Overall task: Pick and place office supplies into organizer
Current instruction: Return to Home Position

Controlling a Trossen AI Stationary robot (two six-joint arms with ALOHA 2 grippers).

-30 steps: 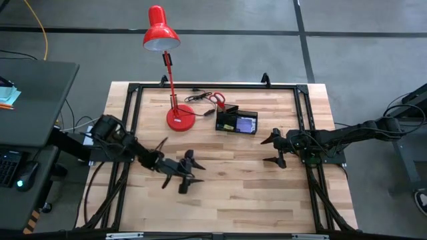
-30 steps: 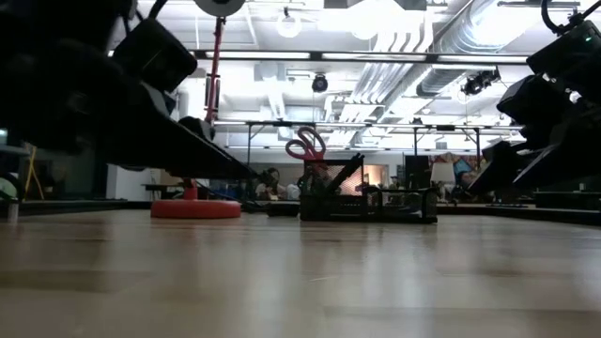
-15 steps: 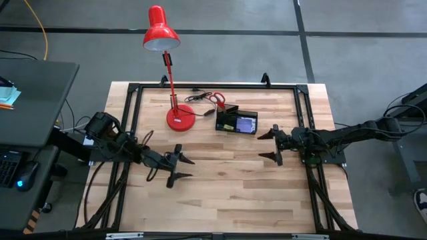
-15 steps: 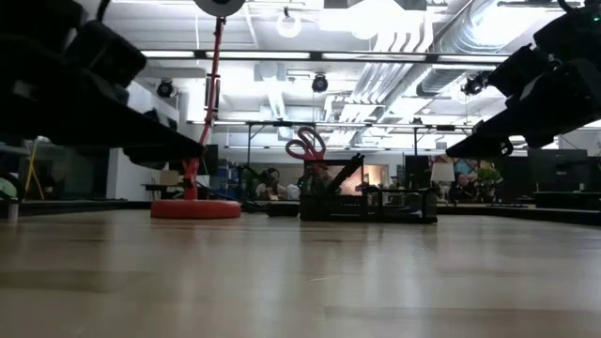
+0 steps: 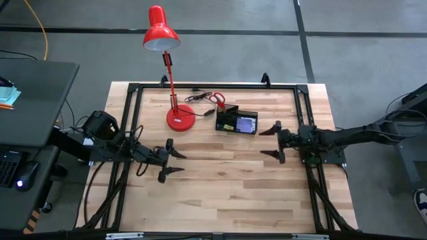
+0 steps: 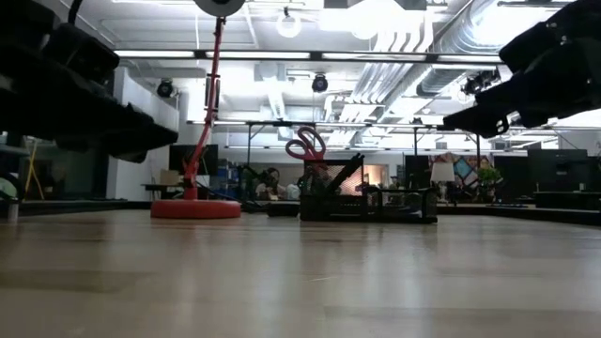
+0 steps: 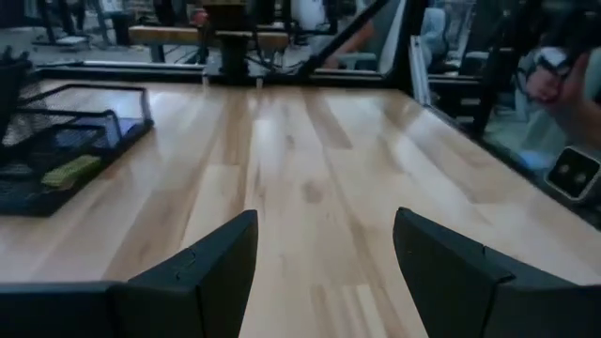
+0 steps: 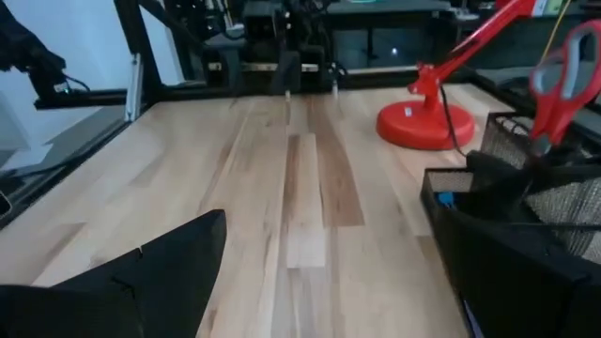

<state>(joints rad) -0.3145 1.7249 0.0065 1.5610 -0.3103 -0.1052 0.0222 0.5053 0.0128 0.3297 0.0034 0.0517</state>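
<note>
I am hovering my left end effector (image 5: 167, 162), fingers spread and empty, above the left half of the table (image 5: 233, 200). My right end effector (image 5: 269, 142), likewise spread and empty, is hanging just beside the organizer (image 5: 235, 123). The scissors (image 5: 215, 100) are standing handles-up at its corner nearest the lamp (image 5: 179, 117). Stiff and light, they are probably best pinched at the red loops; the light mesh tray could slide.

We look across every view and find nothing we can read: no lettering, label, brand, number or sign legible on the table (image 5: 220, 187) or in the room beyond it
</note>
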